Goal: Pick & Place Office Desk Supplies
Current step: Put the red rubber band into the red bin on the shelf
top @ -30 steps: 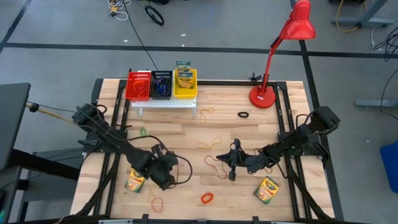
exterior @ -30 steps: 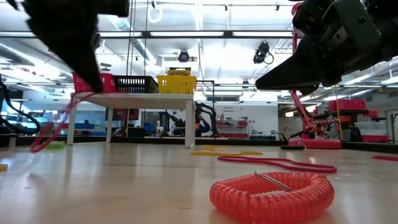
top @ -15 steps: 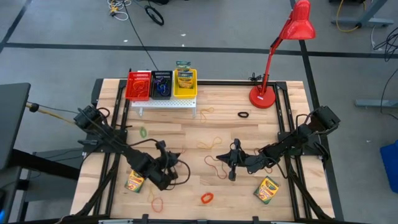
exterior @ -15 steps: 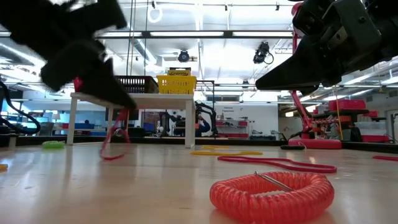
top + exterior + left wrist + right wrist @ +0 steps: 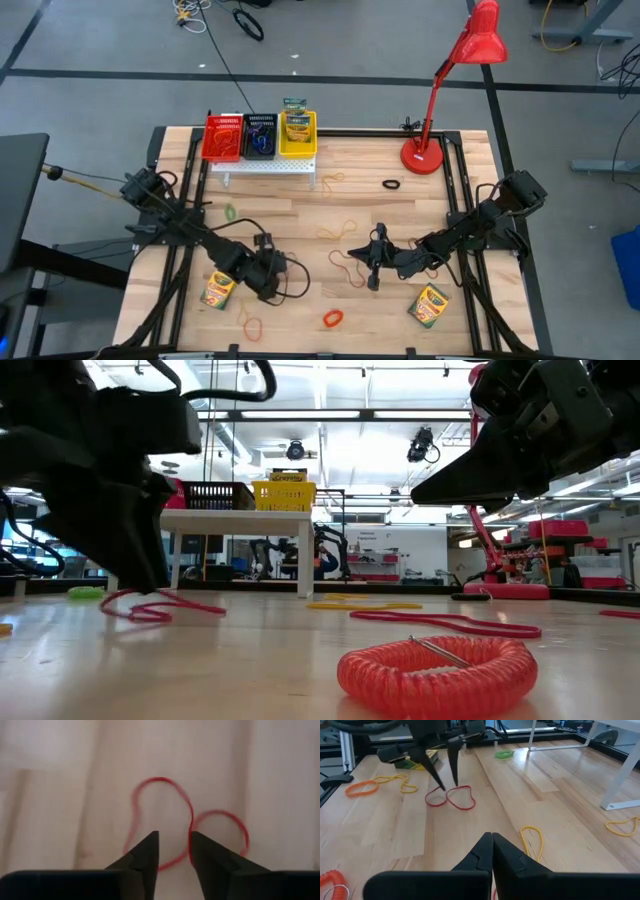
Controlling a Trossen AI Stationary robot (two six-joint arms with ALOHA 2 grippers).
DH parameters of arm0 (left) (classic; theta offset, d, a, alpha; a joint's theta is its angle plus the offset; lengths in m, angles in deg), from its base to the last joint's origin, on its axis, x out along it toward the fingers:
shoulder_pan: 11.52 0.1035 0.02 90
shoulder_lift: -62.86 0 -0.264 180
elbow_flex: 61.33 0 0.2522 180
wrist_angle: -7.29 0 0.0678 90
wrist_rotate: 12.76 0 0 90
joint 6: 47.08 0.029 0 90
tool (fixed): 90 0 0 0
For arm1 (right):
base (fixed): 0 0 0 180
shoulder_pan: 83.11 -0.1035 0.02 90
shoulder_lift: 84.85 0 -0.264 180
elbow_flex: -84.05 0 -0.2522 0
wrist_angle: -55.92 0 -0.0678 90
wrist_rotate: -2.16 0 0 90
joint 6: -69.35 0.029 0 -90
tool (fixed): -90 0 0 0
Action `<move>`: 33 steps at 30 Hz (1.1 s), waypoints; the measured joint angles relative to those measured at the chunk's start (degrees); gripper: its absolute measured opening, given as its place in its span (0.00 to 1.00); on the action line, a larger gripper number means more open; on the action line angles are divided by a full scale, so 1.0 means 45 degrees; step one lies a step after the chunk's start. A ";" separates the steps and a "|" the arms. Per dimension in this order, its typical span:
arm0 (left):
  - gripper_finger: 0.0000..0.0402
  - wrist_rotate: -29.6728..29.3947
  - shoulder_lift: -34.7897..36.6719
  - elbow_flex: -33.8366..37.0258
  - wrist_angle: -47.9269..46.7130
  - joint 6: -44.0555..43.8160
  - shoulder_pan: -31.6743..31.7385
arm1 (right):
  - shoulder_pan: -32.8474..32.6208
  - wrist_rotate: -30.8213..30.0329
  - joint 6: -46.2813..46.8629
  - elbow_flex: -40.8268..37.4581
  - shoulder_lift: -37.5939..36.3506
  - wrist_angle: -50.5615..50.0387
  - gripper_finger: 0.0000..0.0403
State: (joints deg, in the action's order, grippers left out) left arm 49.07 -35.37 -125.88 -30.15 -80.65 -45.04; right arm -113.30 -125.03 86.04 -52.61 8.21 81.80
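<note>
Since a second ago the left tool (image 5: 272, 277) has come down, and the red rubber band (image 5: 160, 604) that dangled from it now lies on the wood.

From above, that tool sits near the front edge, left of centre, beside a crayon box (image 5: 217, 290); the right tool (image 5: 372, 262) waits near the middle of the bench.

At bench height, the red band rests in a flattened twist under the left tool (image 5: 140, 575), while a coiled orange loop (image 5: 436, 670) lies in the foreground.

On the left wrist, the tips are slightly apart, straddling the band's (image 5: 189, 827) crossing point and holding nothing.

On the right wrist, its own fingers (image 5: 492, 851) are pressed together; the twisted band (image 5: 451, 798) lies beyond.

For a clean pick (my judgement), press both tips to the wood, close on the crossing, then lift straight up.
</note>
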 joint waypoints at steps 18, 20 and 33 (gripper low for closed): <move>0.58 0.1343 -0.0133 -0.0020 -0.0058 0.2291 0.0638 | 0.0000 -0.0001 -0.0003 0.0000 0.0000 0.0000 0.01; 0.53 0.1437 -0.0303 -0.0025 0.0001 0.2343 0.0748 | 0.0000 0.0000 -0.0002 0.0000 0.0000 0.0000 0.01; 0.03 0.2953 -0.0572 -0.0333 -0.0180 0.3093 0.0973 | 0.0000 0.0000 0.0039 0.0000 0.0000 0.0005 0.01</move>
State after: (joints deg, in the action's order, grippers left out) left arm 62.36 -37.95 -127.37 -30.96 -66.73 -40.66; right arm -113.30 -125.03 86.22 -52.61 8.21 81.82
